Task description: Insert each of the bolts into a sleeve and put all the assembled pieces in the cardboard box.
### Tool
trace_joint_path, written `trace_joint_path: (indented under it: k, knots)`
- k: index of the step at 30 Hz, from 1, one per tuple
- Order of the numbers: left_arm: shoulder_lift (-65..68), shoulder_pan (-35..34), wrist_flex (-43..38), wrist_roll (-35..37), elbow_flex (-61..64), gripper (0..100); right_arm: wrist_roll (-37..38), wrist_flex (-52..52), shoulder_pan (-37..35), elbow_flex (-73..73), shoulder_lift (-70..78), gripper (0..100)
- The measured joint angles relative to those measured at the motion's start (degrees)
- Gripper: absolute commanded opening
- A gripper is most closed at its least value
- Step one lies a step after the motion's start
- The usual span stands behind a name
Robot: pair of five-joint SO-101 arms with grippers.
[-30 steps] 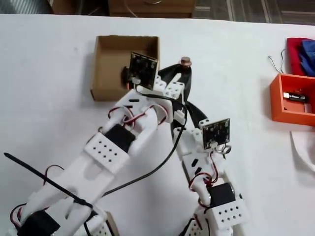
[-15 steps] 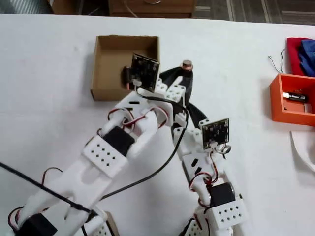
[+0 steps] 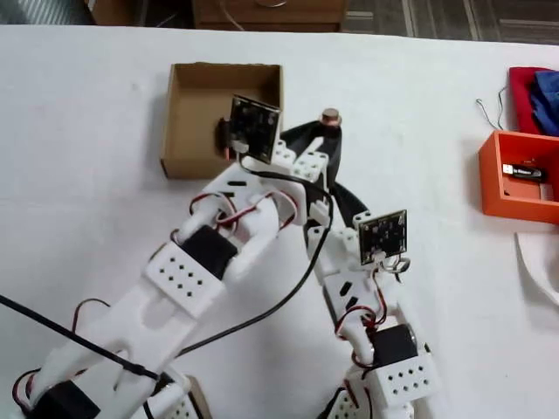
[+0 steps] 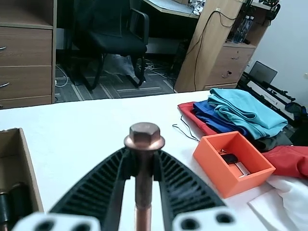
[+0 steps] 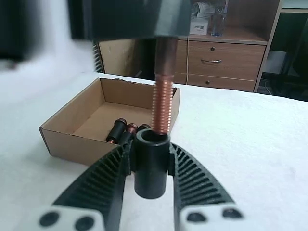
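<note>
Right now the left gripper (image 4: 143, 154) pinches the copper bolt (image 4: 144, 137) near the cardboard box (image 5: 72, 139), its threaded tip at the mouth of the black sleeve (image 5: 151, 166) clamped in the right gripper (image 5: 150, 149). Slight tilt could catch threads on the rim, skewing the sleeve.

There was one bolt (image 4: 144, 144) not yet assembled; one separate sleeve (image 5: 151, 163); one cardboard box (image 3: 225, 66); at least two assembled pieces (image 5: 118, 131) inside it, perhaps three, the count unclear; one orange tray (image 3: 502, 188).
</note>
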Motion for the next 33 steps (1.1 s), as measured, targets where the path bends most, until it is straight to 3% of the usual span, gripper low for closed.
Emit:
trace_joint_path:
  k: [33]
  knots:
    - [-3.60, -1.67, 4.48, 1.41, 0.00, 2, 0.00, 0.00, 0.00, 0.09, 0.00, 2.1]
